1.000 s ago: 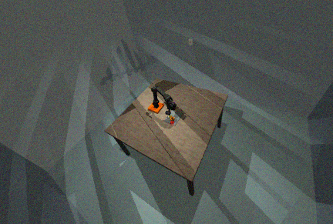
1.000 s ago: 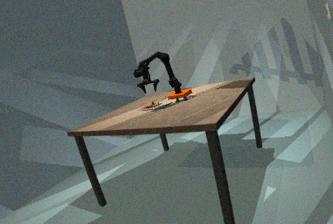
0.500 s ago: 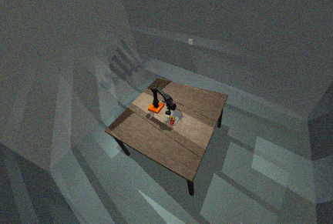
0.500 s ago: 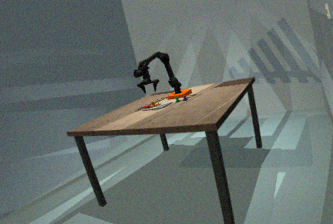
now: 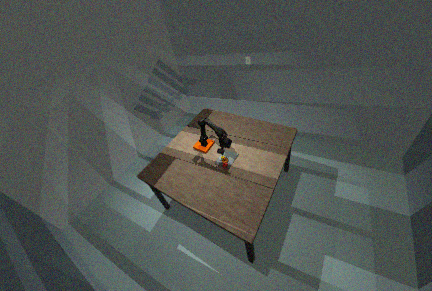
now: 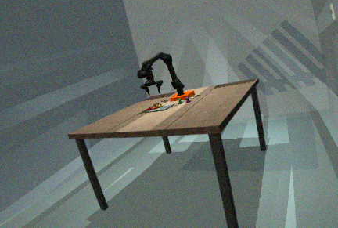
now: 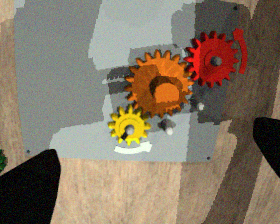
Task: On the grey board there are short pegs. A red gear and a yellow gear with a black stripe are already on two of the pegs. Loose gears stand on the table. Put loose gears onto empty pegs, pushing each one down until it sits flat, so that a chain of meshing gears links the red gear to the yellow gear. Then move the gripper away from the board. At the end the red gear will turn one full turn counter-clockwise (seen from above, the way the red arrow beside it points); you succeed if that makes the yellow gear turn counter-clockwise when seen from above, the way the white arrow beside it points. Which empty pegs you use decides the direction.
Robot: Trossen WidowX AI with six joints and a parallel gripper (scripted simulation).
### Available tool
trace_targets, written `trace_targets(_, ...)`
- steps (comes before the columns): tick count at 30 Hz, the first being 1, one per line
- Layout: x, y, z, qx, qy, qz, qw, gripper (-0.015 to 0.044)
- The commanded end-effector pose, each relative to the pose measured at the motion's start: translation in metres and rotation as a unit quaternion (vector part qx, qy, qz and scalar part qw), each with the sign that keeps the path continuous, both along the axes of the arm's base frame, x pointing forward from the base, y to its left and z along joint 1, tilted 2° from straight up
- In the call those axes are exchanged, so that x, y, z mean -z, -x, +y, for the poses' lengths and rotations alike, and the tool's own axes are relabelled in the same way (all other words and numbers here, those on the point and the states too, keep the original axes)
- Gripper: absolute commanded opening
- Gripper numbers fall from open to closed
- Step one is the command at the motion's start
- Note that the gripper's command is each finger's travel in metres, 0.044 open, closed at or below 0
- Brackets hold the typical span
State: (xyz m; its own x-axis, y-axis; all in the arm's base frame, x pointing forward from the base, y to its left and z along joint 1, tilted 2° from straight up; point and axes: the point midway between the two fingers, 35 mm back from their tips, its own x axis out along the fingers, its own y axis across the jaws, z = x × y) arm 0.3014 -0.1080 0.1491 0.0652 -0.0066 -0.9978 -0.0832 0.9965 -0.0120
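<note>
The red gear (image 7: 205, 72) sits on a peg of the grey board (image 7: 55, 100) (image 6: 164, 108), and the yellow gear (image 7: 120, 122) with its black stripe sits on another. A large orange gear (image 7: 142, 82) with a raised round knob lies between them; its teeth meet those of both, and it looks level. Two empty pegs show, one peg (image 7: 200, 106) below the red gear and one peg (image 7: 169, 130) right of the yellow gear. A green gear (image 6: 180, 101) (image 7: 2, 161) and a purple gear (image 6: 188, 99) stand on the table beside the board. My gripper (image 7: 159, 143) (image 6: 154, 92) is open and empty, above the board.
The arm's orange base (image 5: 204, 146) (image 6: 182, 95) stands on the wooden table (image 5: 225, 200) (image 6: 195, 121) behind the board. A red arrow (image 7: 243, 52) curves beside the red gear and a white arrow (image 7: 134, 149) beside the yellow gear. Strong shadows cross the board.
</note>
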Motion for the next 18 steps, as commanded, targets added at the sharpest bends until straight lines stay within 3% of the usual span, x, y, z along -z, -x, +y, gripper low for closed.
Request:
trace_targets(1, -0.006, -0.012, 0.05, -0.01, -0.003, -0.001, 1.0, 0.044)
trace_targets(9, -0.019, -0.006, 0.173, -0.029, -0.009, -0.005, 1.0, 0.044)
trace_targets(18, -0.035, 0.055, 0.294, -0.017, -0.017, 0.0, 1.0, 0.044)
